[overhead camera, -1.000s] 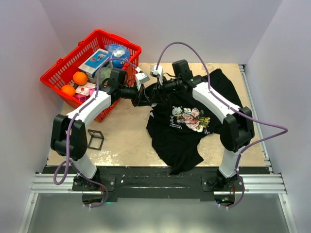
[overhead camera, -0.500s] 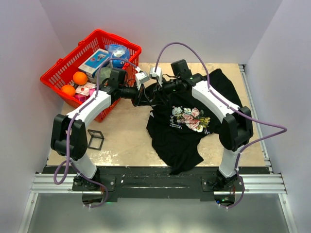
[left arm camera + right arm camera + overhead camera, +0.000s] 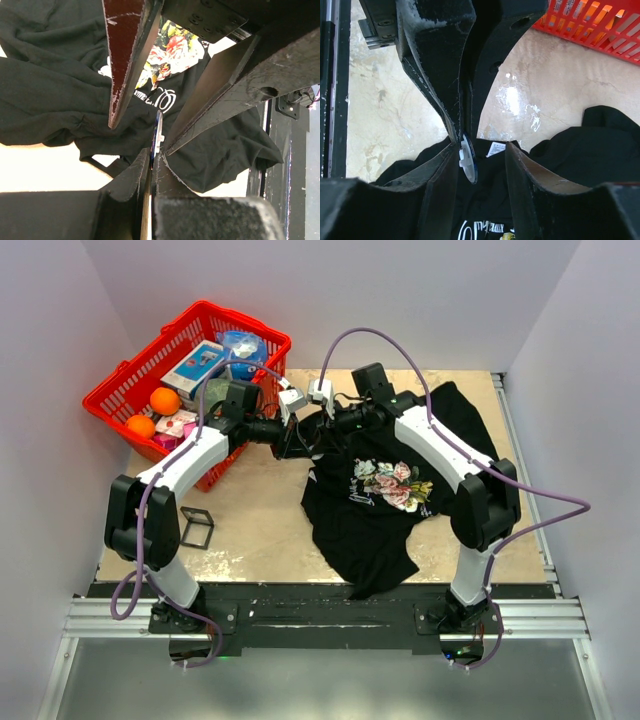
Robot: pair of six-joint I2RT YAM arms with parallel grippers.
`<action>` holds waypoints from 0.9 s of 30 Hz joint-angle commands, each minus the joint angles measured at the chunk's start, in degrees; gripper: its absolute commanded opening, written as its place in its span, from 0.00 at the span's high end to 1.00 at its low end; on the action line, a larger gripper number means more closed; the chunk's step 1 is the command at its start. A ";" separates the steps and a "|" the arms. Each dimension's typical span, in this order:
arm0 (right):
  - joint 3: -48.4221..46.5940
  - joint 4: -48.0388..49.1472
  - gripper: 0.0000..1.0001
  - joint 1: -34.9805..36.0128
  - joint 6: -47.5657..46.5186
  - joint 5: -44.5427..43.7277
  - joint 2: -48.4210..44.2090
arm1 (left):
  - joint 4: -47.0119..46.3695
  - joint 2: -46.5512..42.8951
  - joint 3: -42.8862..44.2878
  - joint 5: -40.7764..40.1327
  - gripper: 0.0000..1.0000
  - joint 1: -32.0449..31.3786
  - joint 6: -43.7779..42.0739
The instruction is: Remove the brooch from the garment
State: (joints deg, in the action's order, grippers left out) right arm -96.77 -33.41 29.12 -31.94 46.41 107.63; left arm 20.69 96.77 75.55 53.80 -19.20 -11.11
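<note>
Now left gripper (image 3: 153, 156) jaws pinch brooch (image 3: 468, 161) rim, right gripper (image 3: 481, 150) jaws spread; tiny, stiff, slick, I reckon; garment (image 3: 50, 100) floppy

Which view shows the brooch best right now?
Right wrist: the brooch shows its white back and blue rim. Left wrist gives only its thin edge; in top external it cannot be made out.

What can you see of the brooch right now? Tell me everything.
The brooch shows edge-on: a thin blue disc with a white backing piece. It is pinched at one edge by the left gripper and sits between the open fingers of the right gripper, with the black garment well below it. Its pin is not in the cloth.
</note>
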 commanded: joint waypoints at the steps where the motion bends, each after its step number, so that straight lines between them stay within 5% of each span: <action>1: -2.98 -2.01 0.55 0.14 -1.98 0.61 0.91 | -0.47 0.35 2.76 1.75 1.00 0.22 -0.31; 6: -3.51 -2.80 0.45 0.14 -1.80 1.75 1.09 | -0.39 0.61 3.11 1.66 1.00 0.30 -0.57; 18: -4.21 -5.18 0.55 0.49 -4.53 -0.36 1.88 | -0.21 0.35 3.20 2.27 1.00 0.30 -0.58; 27: -4.48 -3.68 0.43 0.41 -0.22 1.22 1.61 | -1.00 0.70 3.29 0.34 1.00 0.30 -0.23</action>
State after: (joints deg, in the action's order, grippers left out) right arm -99.11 -36.91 28.88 -33.54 46.09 109.36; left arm 21.89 97.54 75.88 53.76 -18.92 -11.31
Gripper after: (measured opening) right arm 0.568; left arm 0.043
